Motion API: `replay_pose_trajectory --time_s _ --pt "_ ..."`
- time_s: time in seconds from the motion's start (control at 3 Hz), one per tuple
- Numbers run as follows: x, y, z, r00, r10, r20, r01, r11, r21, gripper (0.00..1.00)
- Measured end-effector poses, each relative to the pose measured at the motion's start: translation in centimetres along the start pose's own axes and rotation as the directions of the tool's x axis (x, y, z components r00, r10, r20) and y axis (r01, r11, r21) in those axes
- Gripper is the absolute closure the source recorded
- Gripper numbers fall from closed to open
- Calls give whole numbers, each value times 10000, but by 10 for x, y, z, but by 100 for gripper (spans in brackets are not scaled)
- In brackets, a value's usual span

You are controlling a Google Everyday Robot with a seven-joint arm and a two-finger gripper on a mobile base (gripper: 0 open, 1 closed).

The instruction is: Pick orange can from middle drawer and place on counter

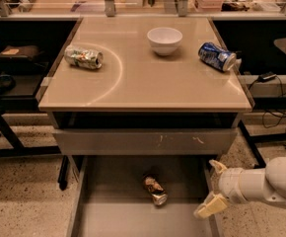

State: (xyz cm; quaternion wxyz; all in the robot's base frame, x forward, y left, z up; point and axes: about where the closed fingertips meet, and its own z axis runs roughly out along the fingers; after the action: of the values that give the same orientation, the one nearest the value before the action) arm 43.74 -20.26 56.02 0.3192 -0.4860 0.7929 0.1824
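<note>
The orange can lies on its side on the grey floor of the open middle drawer, near its centre. My gripper is at the drawer's right wall, to the right of the can and apart from it. Its two pale fingers are spread open and hold nothing. The white arm reaches in from the right edge. The beige counter is above the drawer.
On the counter lie a green-silver can at the left, a white bowl at the back middle and a blue can at the right. A grey drawer front with white scratches sits above the open drawer. Dark shelves stand on both sides.
</note>
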Motion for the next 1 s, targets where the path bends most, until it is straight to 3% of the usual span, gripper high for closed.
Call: replay_pose_trajectory --time_s 0.67,1.0 --pt "18 2 93 9928 859 840 -824 9956 -441 0" --pt "23 0 134 9794 1414 1442 -1365 9897 -435 0"
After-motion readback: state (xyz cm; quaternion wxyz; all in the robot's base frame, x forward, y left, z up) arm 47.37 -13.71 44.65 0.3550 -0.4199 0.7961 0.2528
